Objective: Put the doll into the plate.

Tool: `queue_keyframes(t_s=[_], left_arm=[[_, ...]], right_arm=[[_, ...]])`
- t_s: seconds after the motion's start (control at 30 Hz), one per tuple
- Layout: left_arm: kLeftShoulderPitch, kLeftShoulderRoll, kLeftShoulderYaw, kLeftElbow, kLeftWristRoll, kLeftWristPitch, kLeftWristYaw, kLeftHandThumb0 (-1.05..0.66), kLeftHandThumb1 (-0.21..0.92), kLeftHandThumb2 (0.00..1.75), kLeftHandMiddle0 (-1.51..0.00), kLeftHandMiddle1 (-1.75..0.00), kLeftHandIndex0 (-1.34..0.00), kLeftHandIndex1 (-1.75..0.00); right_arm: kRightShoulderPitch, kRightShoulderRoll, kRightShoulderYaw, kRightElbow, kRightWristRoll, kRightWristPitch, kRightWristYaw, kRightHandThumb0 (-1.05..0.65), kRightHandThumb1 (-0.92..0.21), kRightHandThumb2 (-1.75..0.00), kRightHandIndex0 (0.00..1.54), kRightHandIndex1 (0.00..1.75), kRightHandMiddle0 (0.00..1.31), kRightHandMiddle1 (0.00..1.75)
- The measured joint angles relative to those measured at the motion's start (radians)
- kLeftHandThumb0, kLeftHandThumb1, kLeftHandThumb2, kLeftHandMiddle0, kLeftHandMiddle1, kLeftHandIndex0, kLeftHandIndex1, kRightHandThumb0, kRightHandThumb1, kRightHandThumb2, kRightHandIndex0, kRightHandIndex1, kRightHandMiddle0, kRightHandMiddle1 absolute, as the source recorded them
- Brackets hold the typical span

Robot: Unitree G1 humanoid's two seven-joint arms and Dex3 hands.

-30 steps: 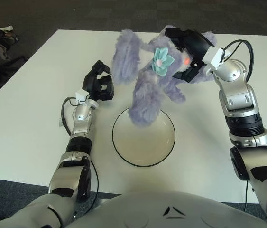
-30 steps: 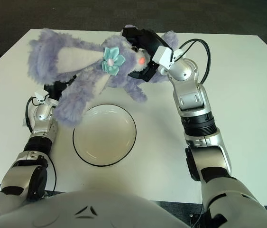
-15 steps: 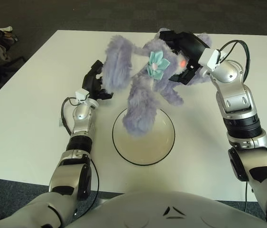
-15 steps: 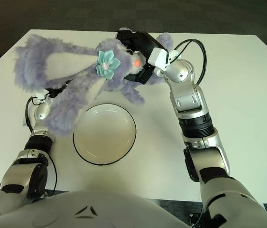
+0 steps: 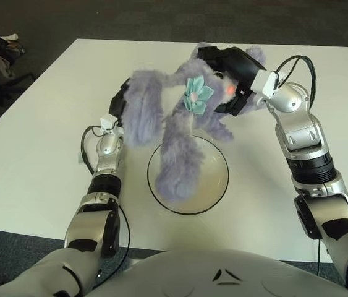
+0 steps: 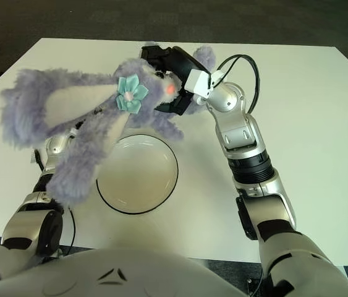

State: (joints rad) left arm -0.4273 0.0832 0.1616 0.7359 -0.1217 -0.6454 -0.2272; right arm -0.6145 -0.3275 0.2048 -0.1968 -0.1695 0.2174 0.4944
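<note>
Right hand (image 5: 232, 77) grips the doll (image 5: 180, 133) above the plate (image 5: 220, 185) — left hand (image 5: 117, 108) mostly hidden, fingers unclear.

The robot's 2 arms are built of silver-grey metal segments joined by black ribbed collars. Each wrist carries a small white block, and a thin black cable loops beside it. The right hand (image 5: 232, 68) and left hand (image 5: 119, 104) are black. A pale grey torso shell fills the lower edge.
</note>
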Motion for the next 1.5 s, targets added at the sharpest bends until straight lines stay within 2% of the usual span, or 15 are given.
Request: queue_keyframes(t_s=[0.93, 1.5], left_arm=[[-0.023, -0.005, 0.001, 0.041, 0.010, -0.029, 0.013, -0.44, 0.43, 1.17, -1.12, -1.75, -0.52, -1.75], [-0.029, -0.011, 0.001, 0.047, 0.013, -0.034, 0.015, -0.44, 0.42, 1.18, -1.14, -1.75, -0.52, -1.75]], right_arm=[[0.034, 0.035, 0.045, -0.024, 0.020, -0.014, 0.016, 0.57, -0.09, -1.59, 0.80, 1.75, 1.09, 1.75], [0.039, 0.041, 0.096, -0.041, -0.058, -0.014, 0.011, 0.57, -0.09, -1.59, 0.79, 1.75, 1.09, 1.75]])
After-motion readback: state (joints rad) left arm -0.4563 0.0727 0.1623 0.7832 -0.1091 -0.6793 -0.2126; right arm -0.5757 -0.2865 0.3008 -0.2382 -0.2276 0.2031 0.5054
